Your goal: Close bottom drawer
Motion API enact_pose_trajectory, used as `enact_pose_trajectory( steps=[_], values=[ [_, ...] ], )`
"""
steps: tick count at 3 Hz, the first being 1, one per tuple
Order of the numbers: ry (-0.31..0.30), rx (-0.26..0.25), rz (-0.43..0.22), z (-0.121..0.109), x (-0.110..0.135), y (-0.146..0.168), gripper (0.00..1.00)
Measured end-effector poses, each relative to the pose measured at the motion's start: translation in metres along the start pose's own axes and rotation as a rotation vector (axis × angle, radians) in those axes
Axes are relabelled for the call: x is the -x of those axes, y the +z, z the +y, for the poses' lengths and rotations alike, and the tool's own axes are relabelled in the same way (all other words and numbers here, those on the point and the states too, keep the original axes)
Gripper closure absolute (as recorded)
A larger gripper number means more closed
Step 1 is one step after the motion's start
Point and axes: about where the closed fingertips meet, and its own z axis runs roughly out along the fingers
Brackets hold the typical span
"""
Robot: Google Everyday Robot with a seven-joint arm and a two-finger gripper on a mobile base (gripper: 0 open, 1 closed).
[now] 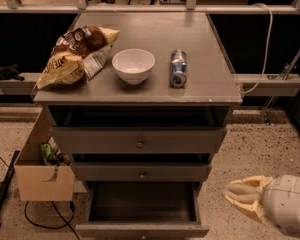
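Bottom drawer point(142, 229) gapes open — the gripper point(232, 195) (closed, empty, off right) might clip its corner — skewing it.

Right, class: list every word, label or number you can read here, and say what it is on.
Chip bags: printed lettering, too blurred to read.
Can: label markings, too blurred to read.
White bowl: none.
Gripper, lower right beside the open bottom drawer: no text visible.

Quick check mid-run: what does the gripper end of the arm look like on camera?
The gripper, at lower right beside the open bottom drawer, is a cream-tan tapered piece on a rounded whitish-grey housing with faint seam lines. No cables or labels show on it.
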Motion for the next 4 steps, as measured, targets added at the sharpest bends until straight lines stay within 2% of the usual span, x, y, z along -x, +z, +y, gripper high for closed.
enact_pose_trajectory(
  steps=[1, 2, 3, 4],
  values=[
    [-0.035, -0.034, 0.013, -0.004, -0.018, 0.015, 1.0],
    [-0.091, -0.108, 0.0, -0.03, -0.052, 0.028, 1.0],
    [-0.14, -0.13, -0.003, -0.049, -0.075, 0.031, 1.0],
    [-0.147, -0.126, -0.006, -0.049, -0.076, 0.033, 1.0]
  ],
)
